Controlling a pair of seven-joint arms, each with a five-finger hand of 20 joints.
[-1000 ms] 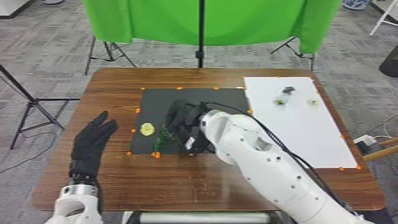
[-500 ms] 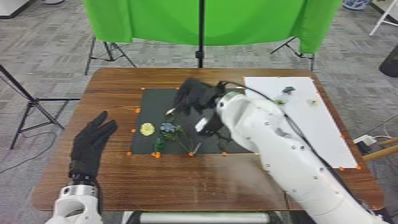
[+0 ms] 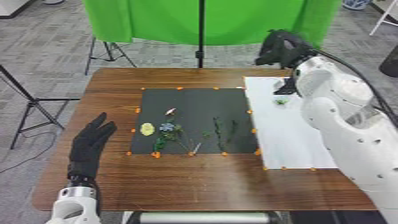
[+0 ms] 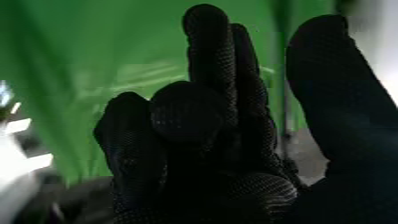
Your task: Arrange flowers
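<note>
Black-gloved right hand (image 3: 289, 50) slightly open, thumb (image 4: 327, 85) a little apart from partly bent fingers (image 4: 185, 112), left hand (image 3: 87, 152) straight-fingered.

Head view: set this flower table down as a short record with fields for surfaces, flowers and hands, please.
Surface: brown wooden table
Flower area: dark rectangular mat
Beside it, on the right: white rectangular sheet
On the mat: yellow flower; blue flower just right of it; small pink bud beyond the blue one; thin green stems farther right
On the sheet: small green sprig
Left hand: left of the mat, fingers straight
Right hand: out past the sheet's far end, thumb apart from fingers
</note>
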